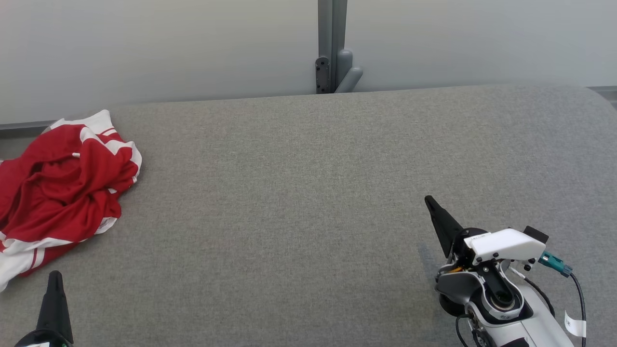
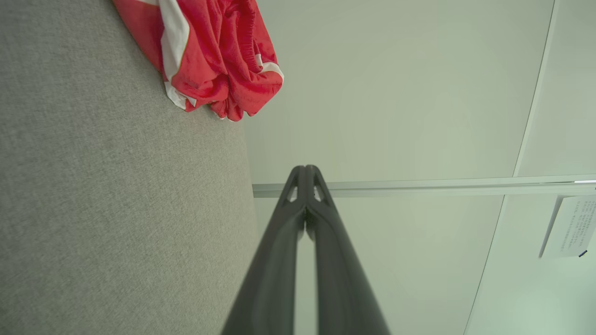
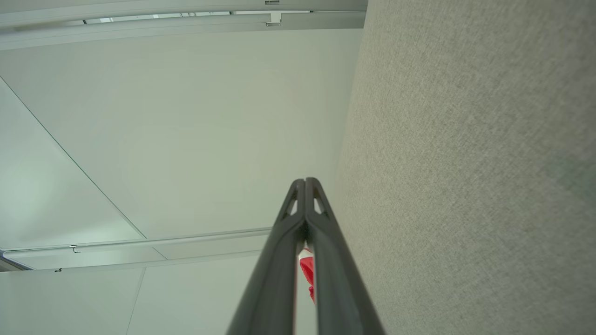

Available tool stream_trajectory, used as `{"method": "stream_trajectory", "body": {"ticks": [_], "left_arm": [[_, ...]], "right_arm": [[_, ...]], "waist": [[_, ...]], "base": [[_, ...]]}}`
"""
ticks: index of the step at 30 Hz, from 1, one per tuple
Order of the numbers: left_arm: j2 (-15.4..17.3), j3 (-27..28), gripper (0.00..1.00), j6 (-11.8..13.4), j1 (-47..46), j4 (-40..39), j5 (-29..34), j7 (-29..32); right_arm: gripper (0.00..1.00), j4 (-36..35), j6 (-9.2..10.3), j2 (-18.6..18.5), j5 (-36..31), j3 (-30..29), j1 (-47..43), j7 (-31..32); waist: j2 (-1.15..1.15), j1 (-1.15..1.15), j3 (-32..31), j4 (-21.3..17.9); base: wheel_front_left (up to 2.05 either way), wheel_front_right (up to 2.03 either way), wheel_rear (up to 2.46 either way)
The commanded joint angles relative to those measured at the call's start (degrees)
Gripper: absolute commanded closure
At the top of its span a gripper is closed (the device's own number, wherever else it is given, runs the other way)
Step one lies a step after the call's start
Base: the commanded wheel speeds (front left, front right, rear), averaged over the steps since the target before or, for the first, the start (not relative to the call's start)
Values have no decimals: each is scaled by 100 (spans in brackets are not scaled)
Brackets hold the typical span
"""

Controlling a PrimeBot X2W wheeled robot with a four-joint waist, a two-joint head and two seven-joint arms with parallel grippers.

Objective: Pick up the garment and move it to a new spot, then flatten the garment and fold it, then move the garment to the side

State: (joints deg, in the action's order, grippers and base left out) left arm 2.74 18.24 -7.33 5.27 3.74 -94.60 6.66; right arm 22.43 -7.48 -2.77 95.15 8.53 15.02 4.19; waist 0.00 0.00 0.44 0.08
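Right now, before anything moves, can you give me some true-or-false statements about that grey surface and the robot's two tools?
1. The red and white garment lies crumpled at the left end of the grey fabric surface. True.
2. The left tool grips the garment. False: it is shut on nothing and sits apart from the cloth's near edge.
3. The right tool is shut and holds nothing. True.
4. The garment is folded flat. False: it is a bunched heap.
5. The right tool is nearer the garment than the left tool. False: the left one is nearer, and the right one is far across the surface.
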Motion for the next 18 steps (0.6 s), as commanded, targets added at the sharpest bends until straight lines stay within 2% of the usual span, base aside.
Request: {"method": "stream_trajectory", "body": {"ticks": [1, 4, 5, 10, 18], "left_arm": [[27, 6, 100, -38, -62, -19, -16, 14], [27, 6, 100, -38, -62, -19, -16, 14], [0, -2, 0, 0, 0, 0, 0, 0], [-67, -38, 0, 11, 63, 192, 2, -7], [-38, -422, 0, 8, -62, 180, 132, -213]], "right_arm": [[100, 7, -2, -21, 35, 5, 54, 1], [100, 7, -2, -21, 35, 5, 54, 1], [0, -1, 0, 0, 0, 1, -1, -1], [0, 148, 1, 17, -2, 11, -197, -8], [0, -10, 1, 14, -122, 99, -281, -220]], "waist": [[0, 0, 0, 0], [0, 0, 0, 0], [0, 0, 0, 0], [0, 0, 2, 0], [0, 0, 8, -3]], "base": [[0, 0, 0], [0, 0, 0], [0, 0, 0], [0, 0, 0], [0, 0, 0]]}}
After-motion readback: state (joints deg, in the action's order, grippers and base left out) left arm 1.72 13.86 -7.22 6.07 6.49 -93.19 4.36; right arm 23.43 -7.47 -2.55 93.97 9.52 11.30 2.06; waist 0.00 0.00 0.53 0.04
